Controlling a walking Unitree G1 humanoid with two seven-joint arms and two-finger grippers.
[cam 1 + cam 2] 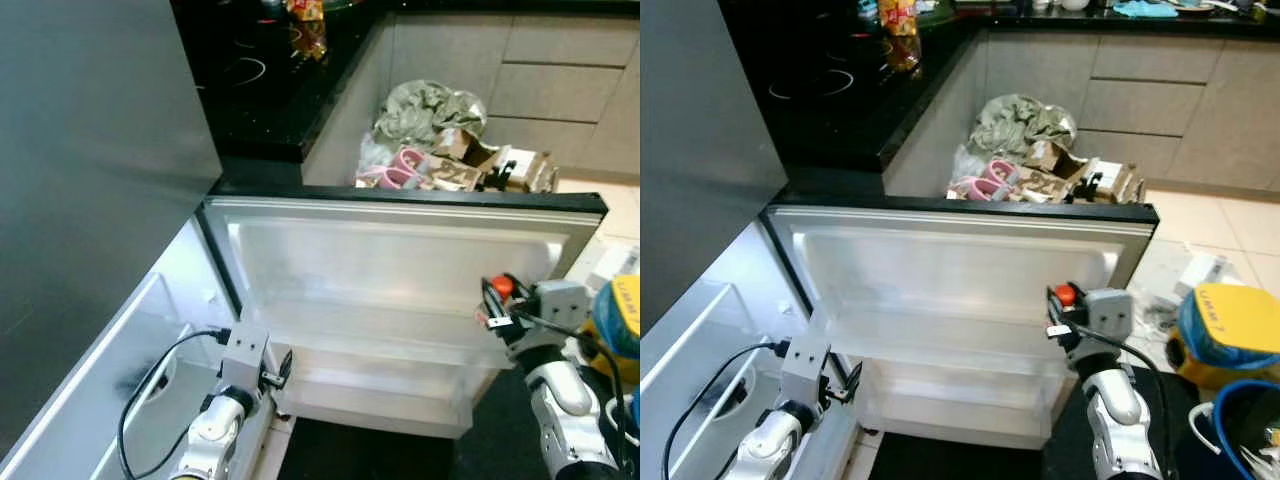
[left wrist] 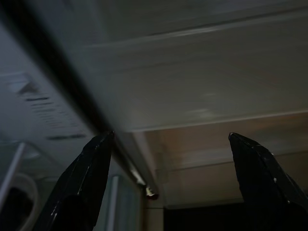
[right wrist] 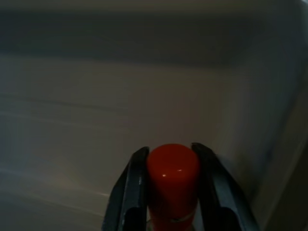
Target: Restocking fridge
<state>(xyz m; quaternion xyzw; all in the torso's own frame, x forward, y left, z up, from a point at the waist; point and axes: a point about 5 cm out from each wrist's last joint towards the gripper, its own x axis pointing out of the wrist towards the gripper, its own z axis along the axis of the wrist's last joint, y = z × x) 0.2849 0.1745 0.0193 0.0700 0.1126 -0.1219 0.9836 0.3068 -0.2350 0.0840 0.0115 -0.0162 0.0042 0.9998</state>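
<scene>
1. Right gripper (image 3: 169,192), frame right, raised toward open white fridge door (image 1: 400,290), clamps red-capped bottle (image 3: 172,179).
2. Left gripper (image 2: 173,187), lower left, fingers spread wide, holds nothing, beside the door's hinge.

The tiled floor (image 1: 1240,225) bears a rubbish heap (image 1: 1040,160) (bags, cardboard) and a yellow container (image 1: 1225,335).

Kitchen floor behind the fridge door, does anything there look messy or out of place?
Yes. A heap of rubbish, crumpled bags, torn cardboard and something pink, lies loose on the floor against the grey cabinets, just beyond the open fridge door. It looks dumped rather than binned.
</scene>
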